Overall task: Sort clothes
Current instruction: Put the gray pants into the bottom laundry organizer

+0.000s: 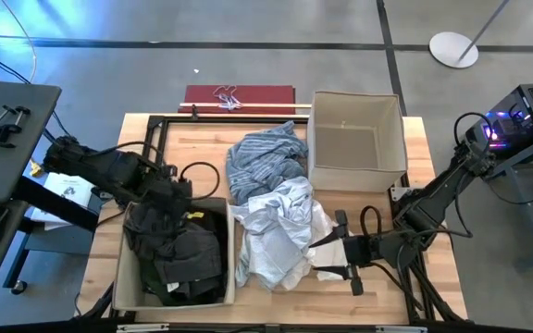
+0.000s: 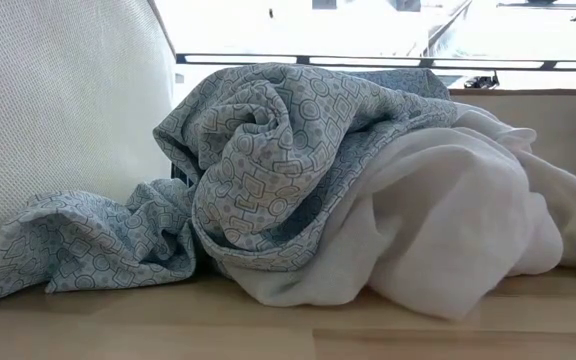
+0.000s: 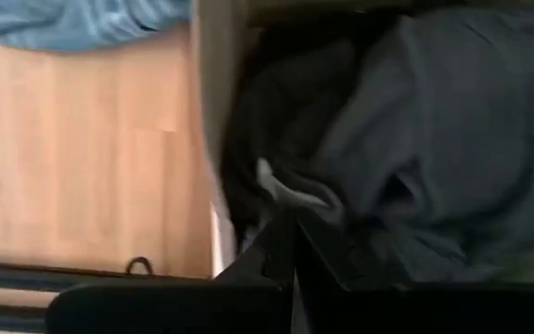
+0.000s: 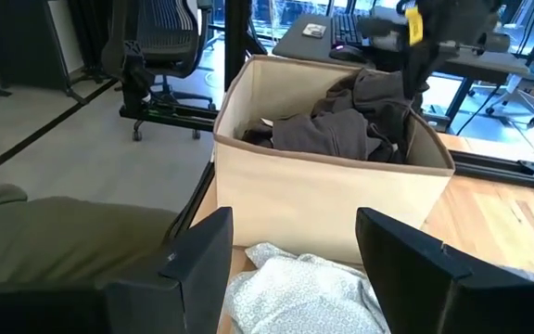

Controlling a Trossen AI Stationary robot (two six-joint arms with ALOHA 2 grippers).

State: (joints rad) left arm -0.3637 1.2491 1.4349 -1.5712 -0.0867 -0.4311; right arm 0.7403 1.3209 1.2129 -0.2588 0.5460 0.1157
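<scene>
A beige fabric box at the near left holds dark clothes. My left gripper is over its far edge, shut on a charcoal grey piece. A pile lies mid-table: a light blue striped shirt on the far side, pale patterned and white pieces on the near side. My right gripper is open, high above the pile's right edge. Its fingers stand clear of the pile, with nothing between them. My left gripper holds a raised fold of the charcoal grey piece between its shut fingers, coming from above over the box. The cloth peaks up toward the fingers and its lower part lies on the other dark clothes in the box. The exact spot is hidden by the fingers.
A second beige box stands at the far right, with nothing showing inside. A dark red flat thing lies along the table's far edge. Bare wood shows at the near right and between the left box and the far edge.
</scene>
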